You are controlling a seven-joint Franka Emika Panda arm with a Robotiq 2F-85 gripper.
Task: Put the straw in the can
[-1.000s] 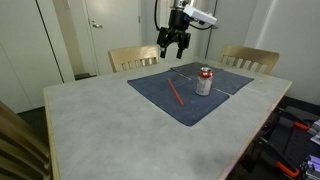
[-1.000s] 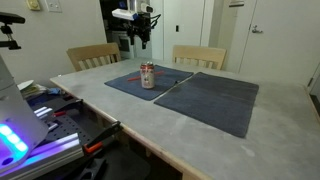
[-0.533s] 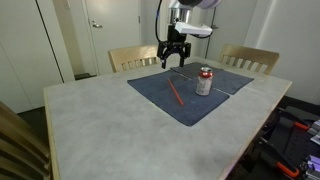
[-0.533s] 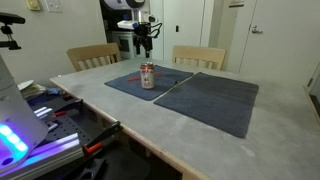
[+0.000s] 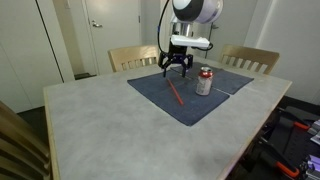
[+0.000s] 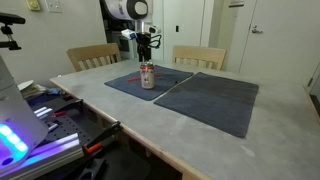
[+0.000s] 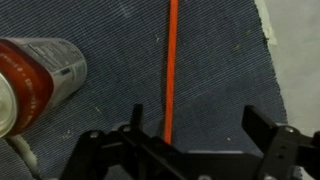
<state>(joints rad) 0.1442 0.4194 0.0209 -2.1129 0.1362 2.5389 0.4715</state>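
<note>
Wrist view: the camera looks down on a blue mat of woven cloth. A thin red straw lies flat on the mat and runs straight from the top of the picture down toward the gripper. The gripper's black jaws stand wide apart at the bottom edge and hold nothing. The near end of the straw reaches into the gap between them, closer to one side than the other. To one side of the straw, apart from it, is the silver can with its red label, its red top at the edge of the picture. In an exterior view, the can stands upright on the same mat, and the straw lies beside it, near but not touching. The gripper hovers over the far end of the straw, pointing down, with its jaws spread. The mat rests on a pale grey worktop, and two wooden chairs stand at the far side. In an exterior view from another angle, the gripper hangs close behind the can, and a second mat lies alongside the first.
</note>
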